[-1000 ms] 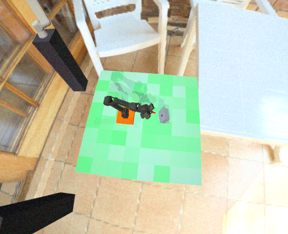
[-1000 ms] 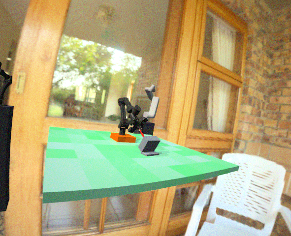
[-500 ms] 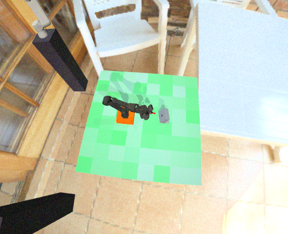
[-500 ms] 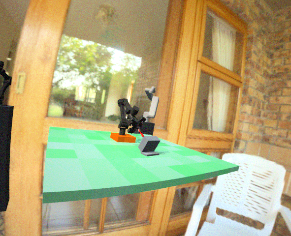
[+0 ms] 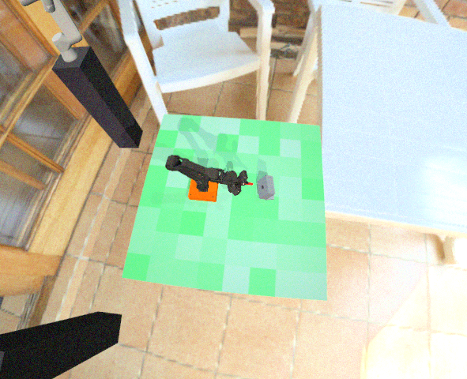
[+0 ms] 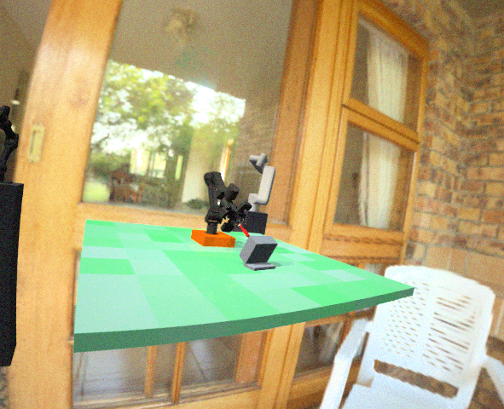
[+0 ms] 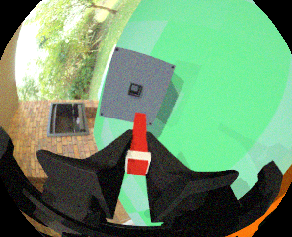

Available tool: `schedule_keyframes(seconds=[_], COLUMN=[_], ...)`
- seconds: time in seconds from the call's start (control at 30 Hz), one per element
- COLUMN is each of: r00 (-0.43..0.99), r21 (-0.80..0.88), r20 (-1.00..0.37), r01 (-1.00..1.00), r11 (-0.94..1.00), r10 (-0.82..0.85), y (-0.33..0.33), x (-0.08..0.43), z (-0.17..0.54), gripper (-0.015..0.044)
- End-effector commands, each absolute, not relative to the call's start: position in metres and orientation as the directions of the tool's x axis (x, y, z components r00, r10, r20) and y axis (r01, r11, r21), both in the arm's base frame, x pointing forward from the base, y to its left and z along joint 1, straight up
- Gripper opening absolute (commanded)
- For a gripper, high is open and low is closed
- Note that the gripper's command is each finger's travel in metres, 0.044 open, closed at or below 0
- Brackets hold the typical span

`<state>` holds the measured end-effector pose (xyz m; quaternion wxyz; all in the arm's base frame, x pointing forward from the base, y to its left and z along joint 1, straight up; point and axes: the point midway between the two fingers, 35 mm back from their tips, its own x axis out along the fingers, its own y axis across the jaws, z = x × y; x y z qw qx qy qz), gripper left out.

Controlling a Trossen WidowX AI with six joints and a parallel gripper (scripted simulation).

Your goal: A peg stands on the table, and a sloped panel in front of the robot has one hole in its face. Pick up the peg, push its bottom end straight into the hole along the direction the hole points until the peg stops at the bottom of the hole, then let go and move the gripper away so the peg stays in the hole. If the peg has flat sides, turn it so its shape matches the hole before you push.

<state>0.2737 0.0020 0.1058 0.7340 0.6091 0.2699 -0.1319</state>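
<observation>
While clamped in the pincer (image 7: 137,178), red peg (image 7: 138,138) just short of panel hole (image 7: 136,90).

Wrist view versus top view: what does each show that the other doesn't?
Only the wrist view clearly shows the dark hole in the grey panel's face, the white band on the red peg, and the peg's tip just short of the hole. Only the top view shows the whole arm and its orange base. Both show the gripper shut on the peg, pointing at the panel on the green table.
</observation>
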Motion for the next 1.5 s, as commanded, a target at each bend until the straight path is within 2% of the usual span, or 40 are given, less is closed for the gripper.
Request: schedule_keyframes(seconds=[0.0, 1.47], r00=[0.823, 0.880], r21=[0.828, 0.886], r20=[-0.551, -0.462], r01=[0.521, 0.452], r11=[0.207, 0.103], r10=[0.136, 0.111], y=[0.002, -0.004], x=[0.276, 0.303], z=[0.103, 0.090], gripper=[0.0000, 0.0000])
